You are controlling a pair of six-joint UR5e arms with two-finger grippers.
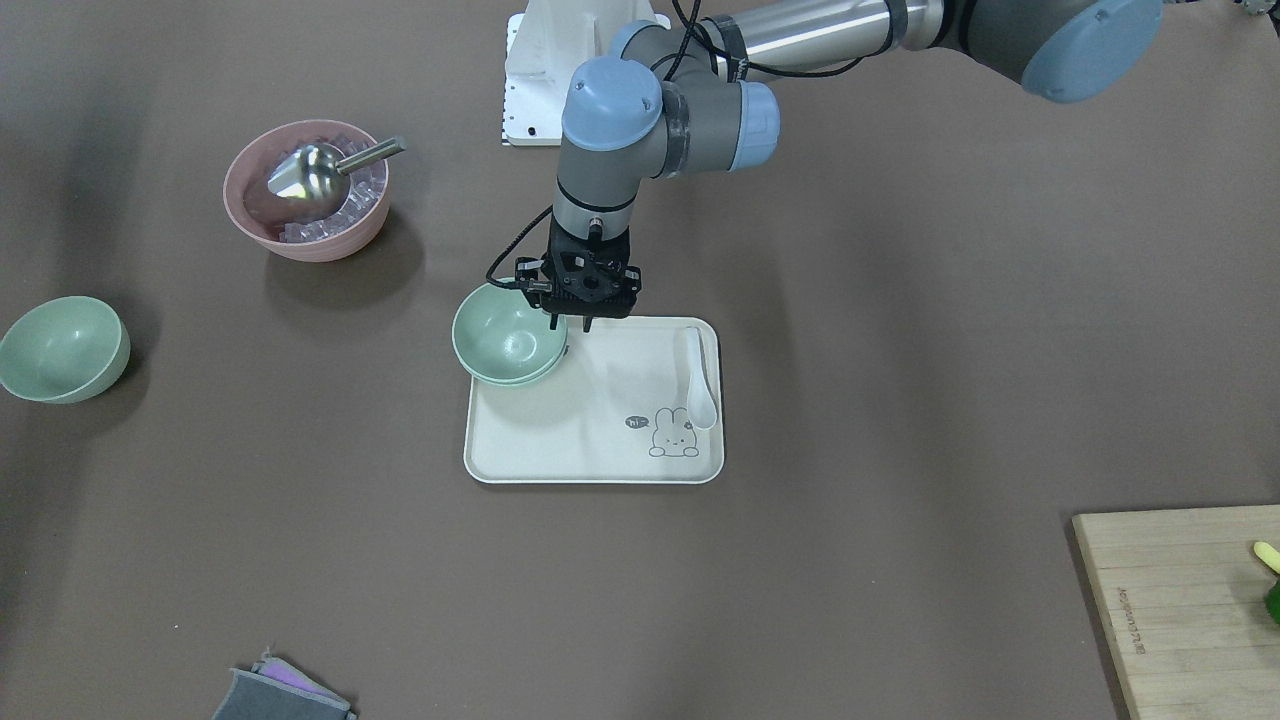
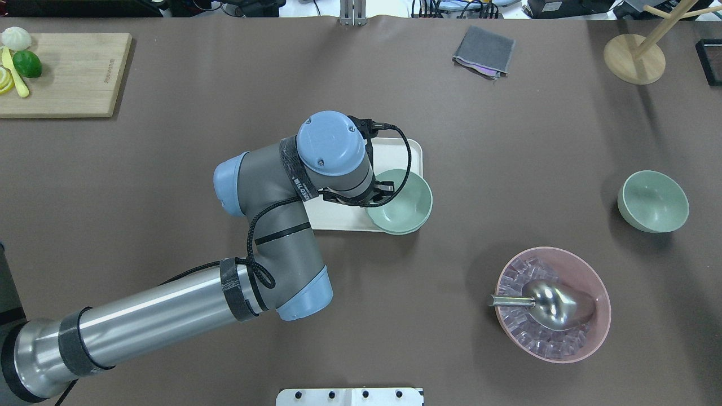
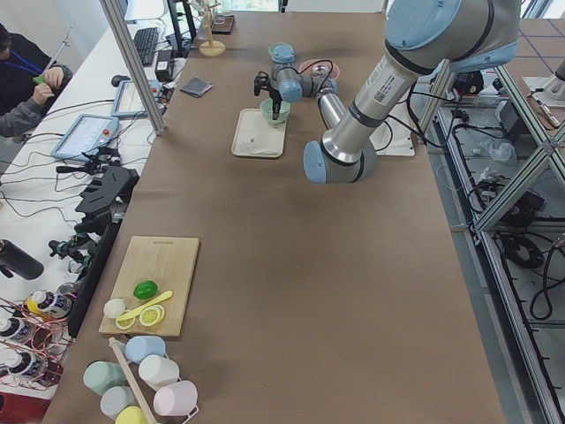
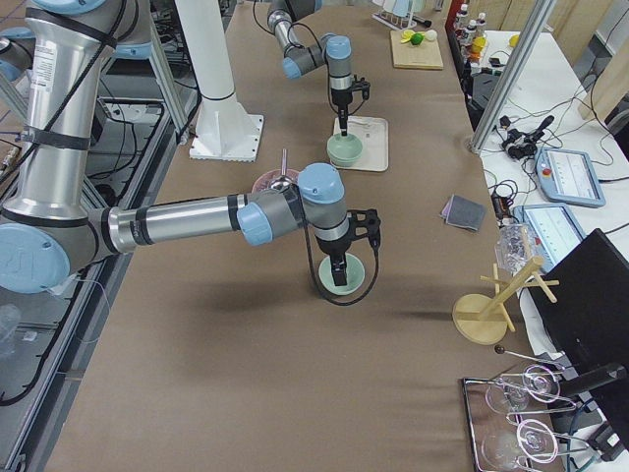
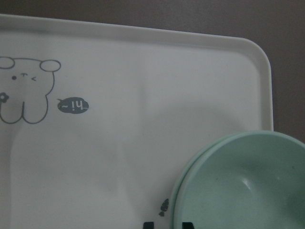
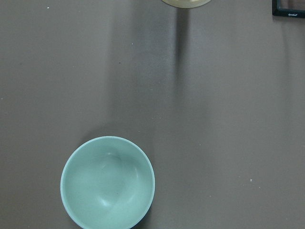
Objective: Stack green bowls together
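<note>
1. The two nested green bowls (image 1: 505, 345) sat on a corner of the white tray (image 1: 600, 455). The third green bowl (image 1: 62, 348) stood alone on the tabletop, mouth up, well apart from them toward the robot's right.
2. The third green bowl was round, so no long axis mattered. In the right-side view the right pincer (image 4: 339, 273) hung directly over it and was clearly the nearer one. I cannot tell if it was spread or pressed together.
3. The left pincer (image 1: 570, 324) pointed down at the nested green bowls. Its fingertips (image 5: 148, 224) stood on either side of the rim with a narrow gap, and I cannot tell if they pinched it.
4. The pink bowl (image 1: 330, 242), with a metal scoop (image 1: 305, 172) inside, stood beside the way between them.
5. On the tray a drawn rabbit (image 1: 672, 432) had a bubble reading "hi". The mark on the cutting board (image 1: 1180, 600) was too small to read.
</note>
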